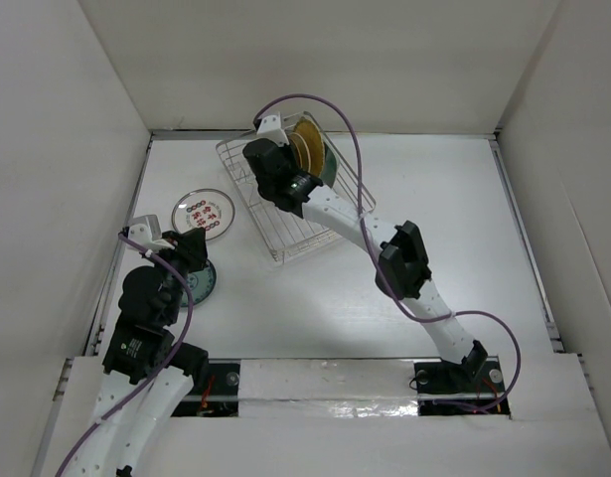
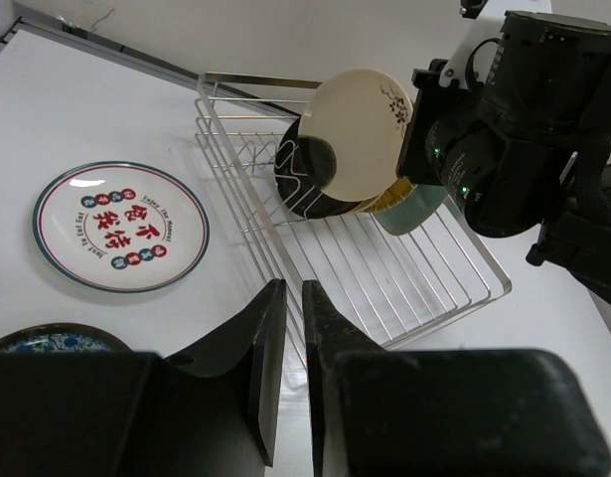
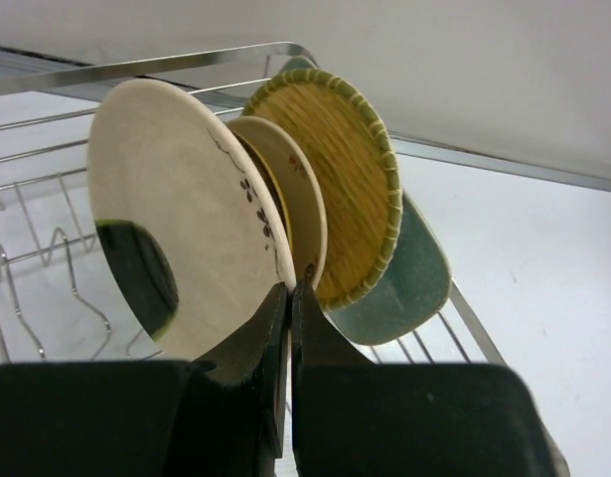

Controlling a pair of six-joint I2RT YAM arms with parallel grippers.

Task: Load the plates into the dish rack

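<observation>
Left gripper [image 2: 293, 290]: jaws nearly together, empty, over the table by the teal plate [image 1: 202, 282]. White plate [image 2: 120, 226] lies flat left of the rack [image 2: 424, 288]; it bears red Chinese characters, and its ring lettering is legible. Right gripper [image 3: 290, 290] pinches the blotched plate [image 3: 176, 219] by its rim, over the rack and beside the racked plates [image 3: 335, 189]. Step in hand: slotting it. Next: lower it between prongs, then release.

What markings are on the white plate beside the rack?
Plate: red characters, dark rim; left wrist view.
</observation>
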